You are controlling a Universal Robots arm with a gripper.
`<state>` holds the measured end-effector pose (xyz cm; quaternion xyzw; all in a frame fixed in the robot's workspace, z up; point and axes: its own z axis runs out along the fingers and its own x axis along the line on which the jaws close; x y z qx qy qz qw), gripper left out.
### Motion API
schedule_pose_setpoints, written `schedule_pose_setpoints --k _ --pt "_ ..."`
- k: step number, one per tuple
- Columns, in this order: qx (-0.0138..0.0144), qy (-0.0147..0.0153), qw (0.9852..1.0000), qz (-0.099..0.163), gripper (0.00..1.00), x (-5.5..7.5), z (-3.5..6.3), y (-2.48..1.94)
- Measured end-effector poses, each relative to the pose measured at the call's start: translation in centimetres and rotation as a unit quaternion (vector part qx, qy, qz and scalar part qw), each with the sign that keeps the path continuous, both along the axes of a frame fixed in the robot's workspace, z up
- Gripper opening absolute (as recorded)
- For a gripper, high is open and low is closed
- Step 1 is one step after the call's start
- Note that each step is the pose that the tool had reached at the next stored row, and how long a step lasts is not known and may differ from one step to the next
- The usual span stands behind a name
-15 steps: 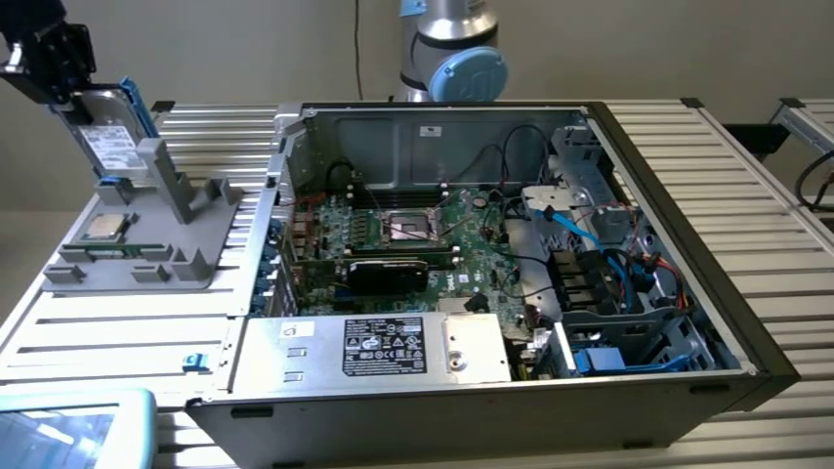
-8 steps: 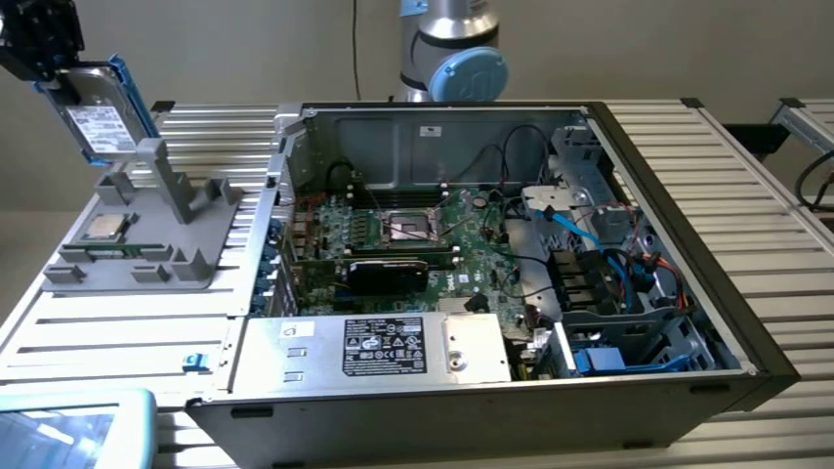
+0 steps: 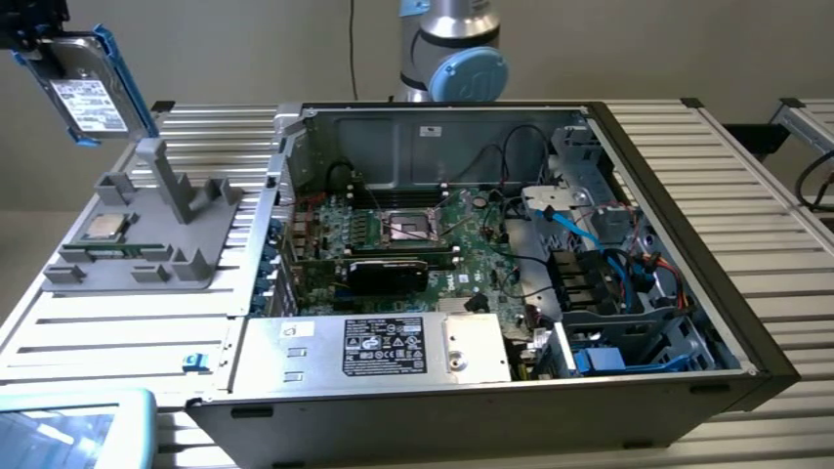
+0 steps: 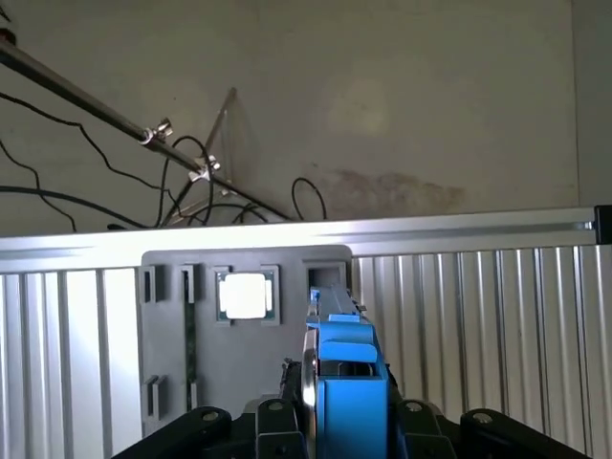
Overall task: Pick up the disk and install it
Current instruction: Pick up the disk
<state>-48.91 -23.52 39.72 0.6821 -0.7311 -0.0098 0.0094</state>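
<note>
A Universal Robots arm's tool (image 3: 31, 39) holds the disk (image 3: 89, 93) aloft, clamped on its upper end, high over the grey parts fixture (image 3: 144, 256) at the exterior view's left. The disk hangs on edge with its long axis running downward from the tool at a slight tilt, its white barcode label facing the exterior camera and its blue rails along both sides. Seen from the wrist, the disk (image 4: 346, 373) is edge-on between the black fingers (image 4: 273, 421), with the fixture directly beyond it. The open computer case (image 3: 443, 122) stands beside the fixture on the slatted table (image 3: 729, 176); the blue-trimmed drive cage (image 3: 626, 327), judged the likely seat for the disk, sits at the case's near corner toward the exterior view's right, well apart from the tool. Between them lie the fixture's upright post (image 3: 156, 171), the case wall, the motherboard (image 3: 417, 244) and a tangle of cables (image 3: 573, 227). A CPU chip (image 3: 104, 227) rests on the fixture, and a silver power supply (image 3: 385, 347) fills the case's near corner.
</note>
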Motion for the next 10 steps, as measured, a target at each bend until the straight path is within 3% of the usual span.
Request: schedule_pose_setpoints --k 10 --pt "0.0 -0.0001 1.0 -0.002 0.37 1.3 4.57 0.0"
